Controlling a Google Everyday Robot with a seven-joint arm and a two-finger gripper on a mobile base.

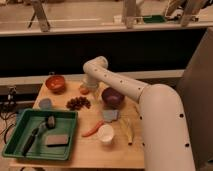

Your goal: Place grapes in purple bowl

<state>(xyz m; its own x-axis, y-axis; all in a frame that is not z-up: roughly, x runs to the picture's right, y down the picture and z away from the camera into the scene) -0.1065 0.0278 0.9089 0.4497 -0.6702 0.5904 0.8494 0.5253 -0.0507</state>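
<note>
Gripper (87, 89) is low over the back of the table (100, 153), hanging from the wrist below the arm's (121, 83) bent elbow. I can't make out its state from here; the wrist covers most of it. It looks empty-handed as far as I can see, no grapes on it.

An orange fruit (83, 92) sits right at the gripper, touching or just beside it, can't say which.

Grapes (78, 103) lie flat on the table just in front of the gripper, slightly to its left in my view, apart from it. Not in the bowl.

Purple bowl (113, 96) is upright to the right of the grapes, near them but not touching, partly under the arm's forearm link. The inside looks dark and I see no contents.

Further out:
- orange-red bowl (55, 83) at the back left corner
- small pale blue item (45, 103) left of the grapes
- grey-blue flat piece (110, 115) just in front of the purple bowl
- white cup (105, 134) with an orange-red carrot-like piece (92, 130) beside it
- pale yellowish item (128, 130) right of the cup
- green tray (17, 131) at front left, holding a dark-handled brush (32, 140) and a grey sponge (56, 140)
</note>
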